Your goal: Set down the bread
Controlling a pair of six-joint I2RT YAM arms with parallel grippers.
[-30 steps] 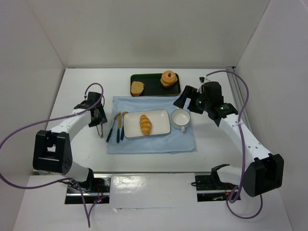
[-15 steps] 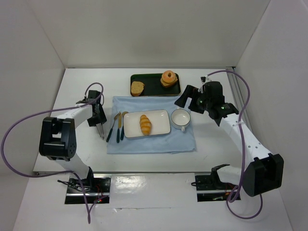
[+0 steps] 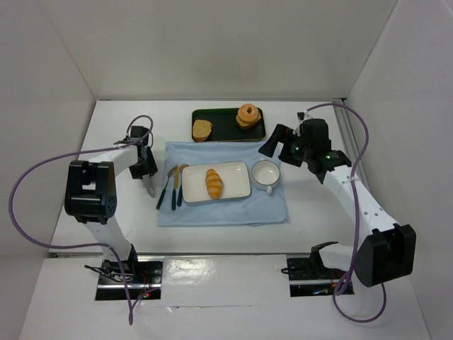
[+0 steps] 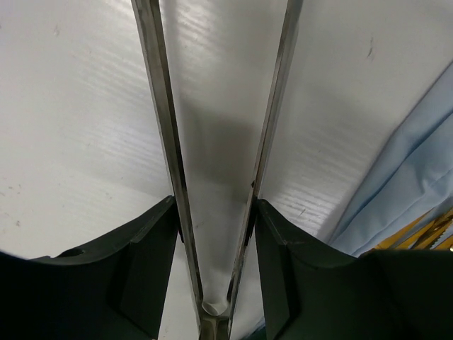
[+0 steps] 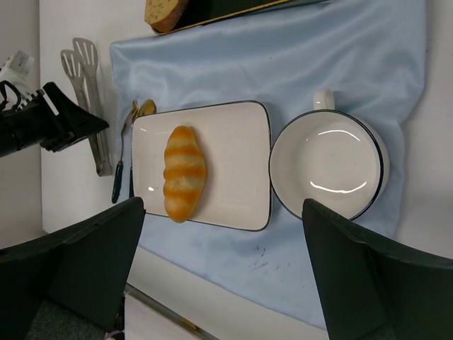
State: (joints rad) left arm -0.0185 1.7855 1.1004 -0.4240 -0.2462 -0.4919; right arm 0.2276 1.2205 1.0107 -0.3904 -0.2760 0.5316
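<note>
One ridged golden roll, the bread (image 5: 184, 173), lies on the white plate (image 5: 237, 149) on the blue cloth (image 5: 297, 64), with the white cup (image 5: 329, 163) just beside the plate. The right gripper (image 3: 272, 144) hangs near the cup, fingers spread wide with nothing between them. The left gripper (image 4: 214, 212) is off the cloth's left edge, its fingers pressed against both arms of the metal tongs (image 4: 164, 120).

Overhead and right wrist views, both onto bread (image 3: 214, 183)
</note>
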